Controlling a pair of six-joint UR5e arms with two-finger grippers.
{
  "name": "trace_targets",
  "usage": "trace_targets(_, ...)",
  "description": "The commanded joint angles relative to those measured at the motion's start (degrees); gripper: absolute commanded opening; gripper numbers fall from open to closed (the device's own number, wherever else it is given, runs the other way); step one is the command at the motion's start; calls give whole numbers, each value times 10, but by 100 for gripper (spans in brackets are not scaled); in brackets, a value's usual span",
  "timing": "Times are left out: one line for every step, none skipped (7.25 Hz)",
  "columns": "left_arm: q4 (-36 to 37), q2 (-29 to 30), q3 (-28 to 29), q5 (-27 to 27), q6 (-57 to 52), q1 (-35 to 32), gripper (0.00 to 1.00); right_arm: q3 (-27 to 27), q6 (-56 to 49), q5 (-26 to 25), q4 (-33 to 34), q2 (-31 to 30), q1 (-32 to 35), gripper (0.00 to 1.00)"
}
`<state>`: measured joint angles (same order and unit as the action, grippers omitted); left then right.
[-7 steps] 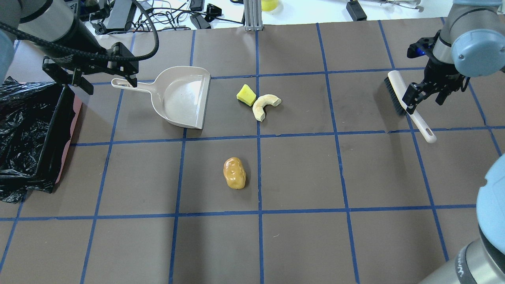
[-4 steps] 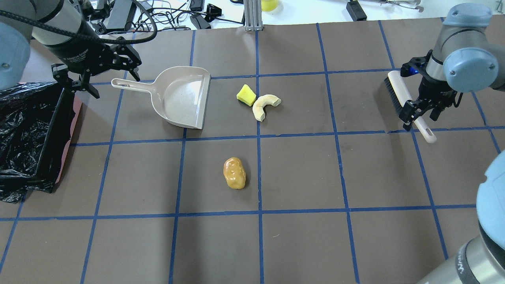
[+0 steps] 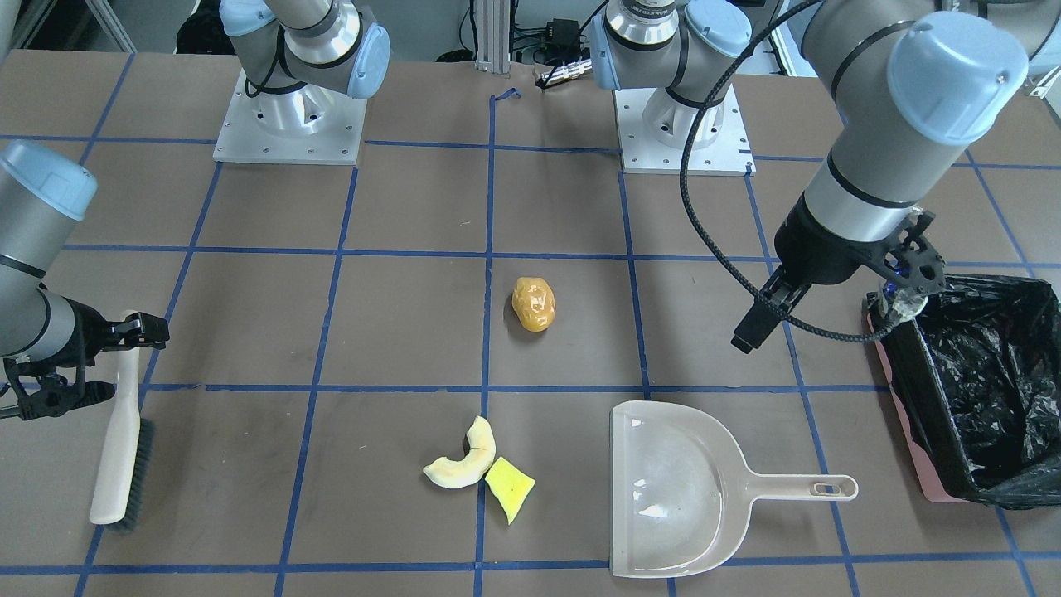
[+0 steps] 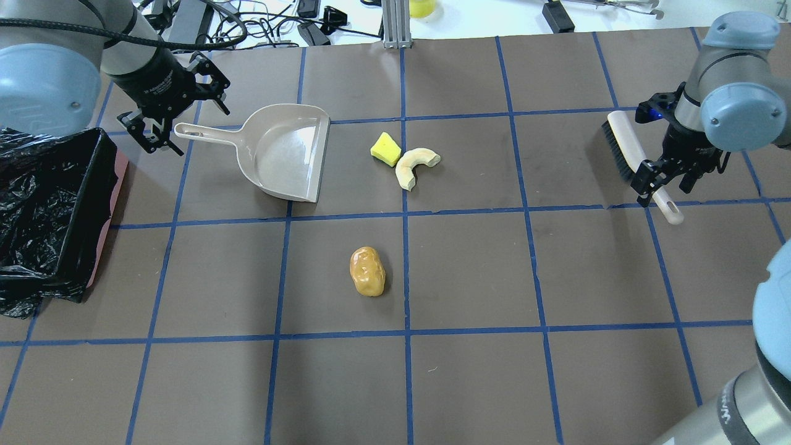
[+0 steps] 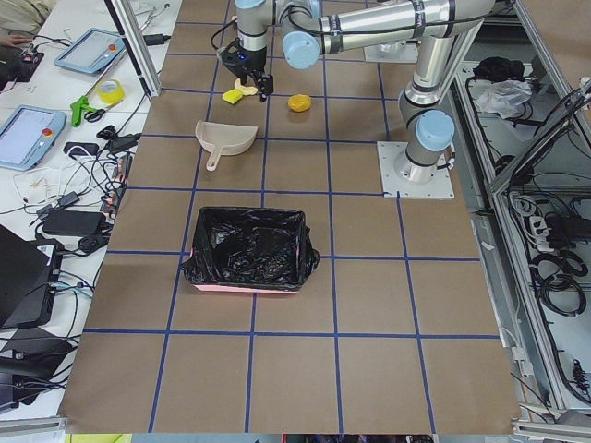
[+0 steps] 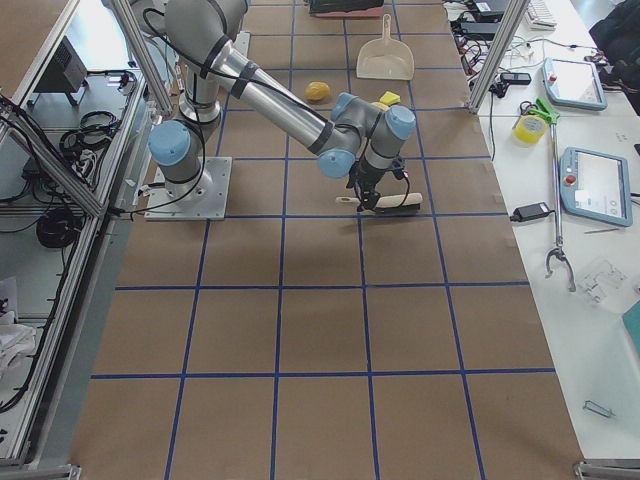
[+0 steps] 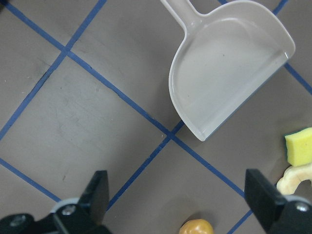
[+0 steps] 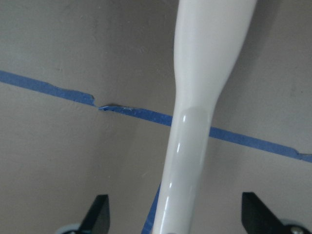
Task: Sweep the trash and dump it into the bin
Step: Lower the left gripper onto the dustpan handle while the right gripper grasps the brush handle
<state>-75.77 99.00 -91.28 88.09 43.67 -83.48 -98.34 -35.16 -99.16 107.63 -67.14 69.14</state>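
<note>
Three pieces of trash are lying loose on the tabletop (image 4: pixel 476 272). A yellow-green wedge (image 4: pixel 385 149) is touching a cream ring piece (image 4: pixel 415 165) near the middle, toward the far edge. An orange-brown lump (image 4: pixel 368 271) is sitting apart, closer to the robot's edge. The bin (image 4: pixel 120 172), pink and lined with a black bag, is standing at the edge on the robot's left, well apart from all three.

The beige dustpan (image 4: pixel 285 151) is resting between bin and trash, its mouth facing the wedge. The left gripper (image 4: pixel 178 110) is hovering near the dustpan's handle end, fingers (image 7: pixel 97 192) spread wide and gripping nothing. Near the opposite edge, the right gripper (image 4: pixel 664 181) is straddling the handle of the brush (image 4: pixel 625 147). Only the right wrist view is showing a gap on either side of that handle, jaws released.

The overhead view is cropping the bin, while the left side view is showing it whole. Lettering on the left arm's wrist is too small to read.
</note>
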Motion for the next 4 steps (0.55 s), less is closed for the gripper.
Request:
trace_targets(11,42,21,-1,78,15,100,-5,19,0,-4,1,-2,90)
trace_targets(11,61,34,-5,85,37,100,-6,22,1,-2,0,-2,79)
trace_targets(12,84,42,-5,94,42,100,-6,20,1,-2,0,-2,64)
trace_targets(32,105,44,-5,110,45,100,-6,20,1,-2,0,-2,47)
